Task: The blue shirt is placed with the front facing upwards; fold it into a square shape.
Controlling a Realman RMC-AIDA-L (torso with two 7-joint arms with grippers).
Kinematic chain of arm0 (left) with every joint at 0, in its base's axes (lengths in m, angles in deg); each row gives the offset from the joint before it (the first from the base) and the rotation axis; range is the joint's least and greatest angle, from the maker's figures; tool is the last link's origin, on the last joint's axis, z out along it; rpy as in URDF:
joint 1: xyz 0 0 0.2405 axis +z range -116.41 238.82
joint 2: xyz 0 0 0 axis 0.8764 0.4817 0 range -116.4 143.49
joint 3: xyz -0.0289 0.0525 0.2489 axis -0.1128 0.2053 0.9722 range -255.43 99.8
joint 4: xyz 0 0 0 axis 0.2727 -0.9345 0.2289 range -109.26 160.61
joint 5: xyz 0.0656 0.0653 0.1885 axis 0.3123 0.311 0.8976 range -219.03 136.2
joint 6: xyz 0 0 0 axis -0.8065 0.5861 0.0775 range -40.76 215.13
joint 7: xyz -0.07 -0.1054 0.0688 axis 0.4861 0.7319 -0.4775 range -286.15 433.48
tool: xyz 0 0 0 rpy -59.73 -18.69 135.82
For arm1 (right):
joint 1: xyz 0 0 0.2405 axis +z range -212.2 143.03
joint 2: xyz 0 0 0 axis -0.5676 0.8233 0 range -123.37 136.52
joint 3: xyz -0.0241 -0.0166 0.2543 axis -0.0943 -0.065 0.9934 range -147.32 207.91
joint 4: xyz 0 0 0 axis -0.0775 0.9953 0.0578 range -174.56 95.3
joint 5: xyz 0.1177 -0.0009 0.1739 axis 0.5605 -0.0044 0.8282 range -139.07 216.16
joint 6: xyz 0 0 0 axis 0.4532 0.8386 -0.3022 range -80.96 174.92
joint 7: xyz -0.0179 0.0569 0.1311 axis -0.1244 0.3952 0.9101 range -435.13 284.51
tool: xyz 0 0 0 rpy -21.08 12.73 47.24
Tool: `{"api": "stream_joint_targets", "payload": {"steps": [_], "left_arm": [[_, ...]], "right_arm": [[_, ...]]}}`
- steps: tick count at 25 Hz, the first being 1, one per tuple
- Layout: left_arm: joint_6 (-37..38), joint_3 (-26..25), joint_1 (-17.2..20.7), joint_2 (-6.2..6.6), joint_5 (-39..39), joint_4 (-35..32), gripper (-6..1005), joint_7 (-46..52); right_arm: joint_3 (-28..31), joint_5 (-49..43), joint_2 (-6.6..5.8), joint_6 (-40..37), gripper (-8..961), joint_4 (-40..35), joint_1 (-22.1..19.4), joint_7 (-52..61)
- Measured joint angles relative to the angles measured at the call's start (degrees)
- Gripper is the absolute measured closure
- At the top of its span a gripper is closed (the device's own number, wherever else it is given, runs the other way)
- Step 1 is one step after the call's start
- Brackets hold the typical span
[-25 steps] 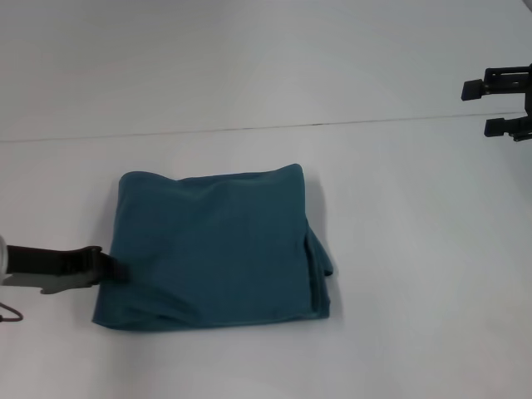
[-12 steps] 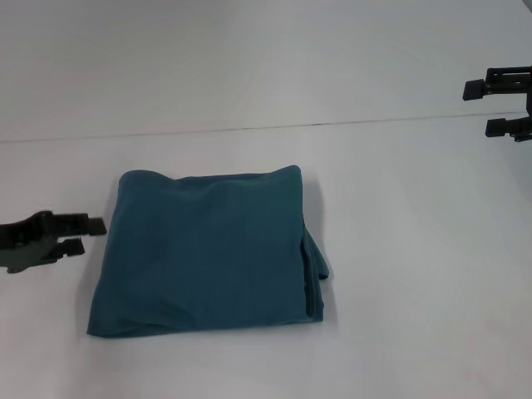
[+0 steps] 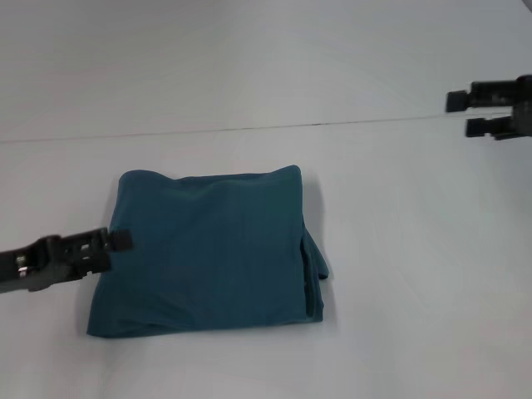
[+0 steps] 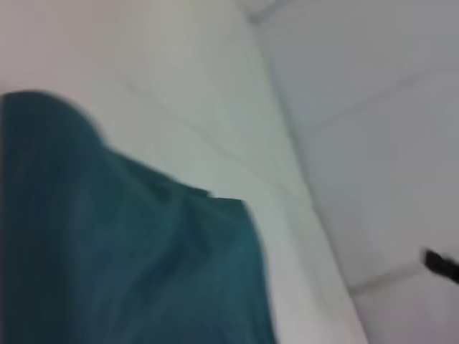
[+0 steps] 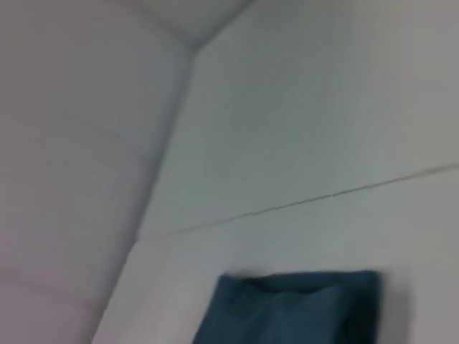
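We see the dark teal-blue cotton shirt [image 3: 212, 251] folded square on the white tabletop [image 3: 399, 274]. Left gripper [image 3: 119, 240] at its left edge, jaws opening. Right gripper [image 3: 458, 114] well apart, jaws spread.

The head view looks forward and down across the white surface [image 3: 399, 249] from above. The left wrist view sits close over the blue shirt [image 4: 107, 258]. The right wrist view sees the same shirt from farther off.
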State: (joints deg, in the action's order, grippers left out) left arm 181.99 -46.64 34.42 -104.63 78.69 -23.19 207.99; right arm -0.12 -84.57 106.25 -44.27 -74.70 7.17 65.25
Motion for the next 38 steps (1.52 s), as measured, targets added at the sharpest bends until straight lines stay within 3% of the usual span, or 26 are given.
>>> {"api": "stream_joint_targets", "payload": {"steps": [3,9,12,15,20,27,38], "left_arm": [[6.69,-3.59,0.38,0.30,-0.15,0.06,123,-10.24],[15.02,-6.33,1.27,0.63,1.19,-0.69,87,-23.45],[16.12,-5.81,1.53,0.40,1.76,-0.32,90,-29.71],[16.38,-5.19,2.18,-0.30,1.76,-0.06,94,-34.00],[16.07,-1.62,2.70,-1.50,1.76,0.01,95,-34.88],[12.22,-0.77,1.79,-4.65,1.62,0.51,95,-33.73],[7.22,0.54,1.30,-4.87,1.68,3.14,96,-33.30]], "right_arm": [[-0.11,2.51,2.61,-5.04,58,-1.82,-1.63,-14.78],[-1.37,2.68,10.59,-12.15,58,-8.77,-6.75,-33.26],[-2.87,2.66,13.44,-12.66,57,-10.24,-9.07,-38.32],[-4.64,2.64,15.20,-12.87,57,-10.34,-10.65,-41.59],[-6.73,2.48,17.14,-12.03,57,-9.24,-11.52,-42.51],[-6.31,2.76,19.09,-8.56,57,-5.51,-11.80,-42.85],[-2.20,3.12,19.21,-4.55,57,0.64,-12.78,-48.83]]}}
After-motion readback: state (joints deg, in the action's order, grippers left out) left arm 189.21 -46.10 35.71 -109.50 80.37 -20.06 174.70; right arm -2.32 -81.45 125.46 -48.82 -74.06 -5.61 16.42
